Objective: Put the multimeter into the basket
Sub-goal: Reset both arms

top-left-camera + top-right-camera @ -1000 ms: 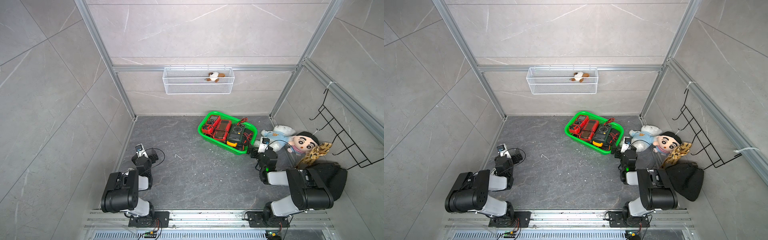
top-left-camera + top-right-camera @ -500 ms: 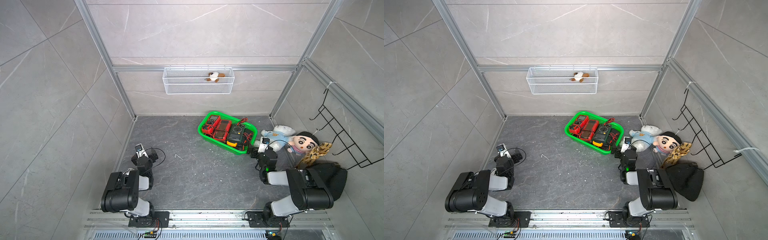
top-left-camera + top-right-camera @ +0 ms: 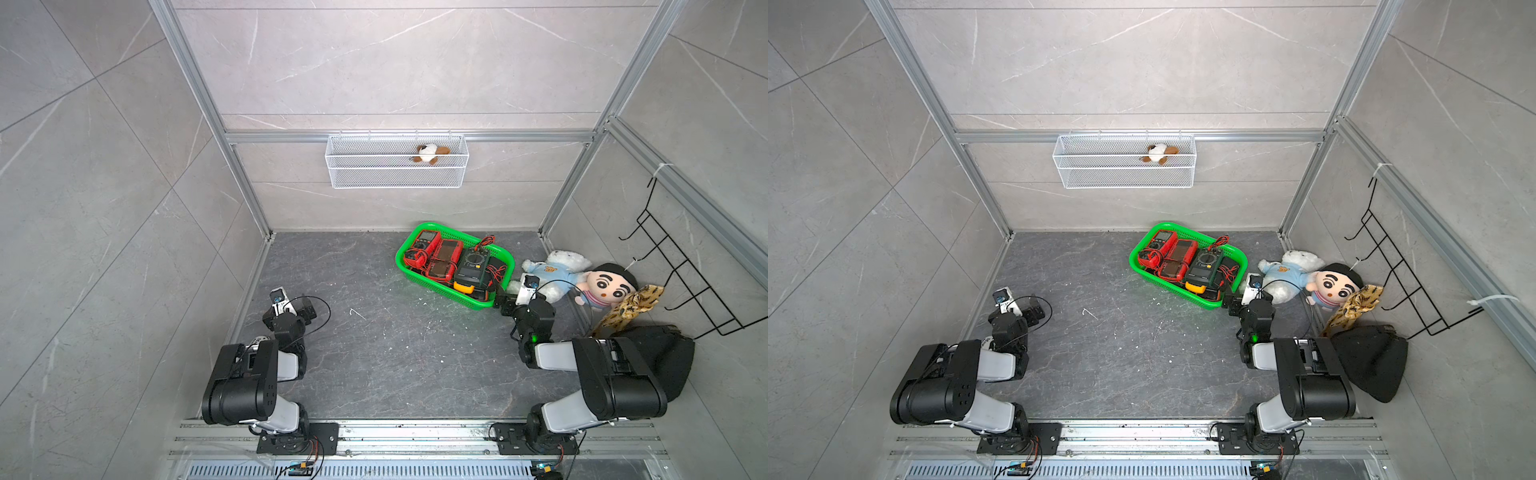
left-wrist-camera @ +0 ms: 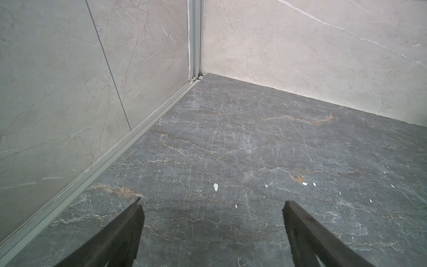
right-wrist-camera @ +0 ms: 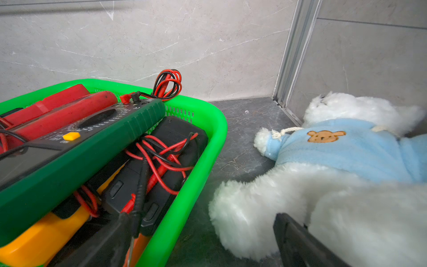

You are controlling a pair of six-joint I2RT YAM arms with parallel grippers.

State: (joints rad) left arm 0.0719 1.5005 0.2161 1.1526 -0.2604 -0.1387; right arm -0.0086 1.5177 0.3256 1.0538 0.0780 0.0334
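Spread wide and holding nothing, on both arms. Left gripper [image 4: 212,204]: over bare dark floor [image 4: 231,150], open room ahead right up to the wall corner, an aluminium rail [image 4: 129,143] along the wall on one finger's side. Right gripper [image 5: 201,217]: straddling the near corner rim of the green basket [image 5: 208,129], one finger over its contents, the other close against a white plush bear [image 5: 346,150]; contact there hard to judge. Little room: just a narrow strip of floor between basket wall and bear. Visible from the right wrist and in the top views: dark green multimeter [image 5: 80,148] lying tilted on top of the pile, just ahead of the inner finger, beside a black meter [image 5: 175,138] draped in red and black leads [image 5: 161,159], a yellow meter [image 5: 46,238] underneath. Visible in the top views only: white wire basket [image 3: 395,170] on the back wall with one small plush [image 3: 430,153], plus a doll [image 3: 606,286], a leopard-print cloth [image 3: 631,303], a black bag [image 3: 665,361] and a black wire rack [image 3: 688,262], all beyond the bear on the right jaws' outer side. Counted: two grippers, one green basket, one wire basket, three soft toys; red meters [image 3: 451,249] two or three, not separable.
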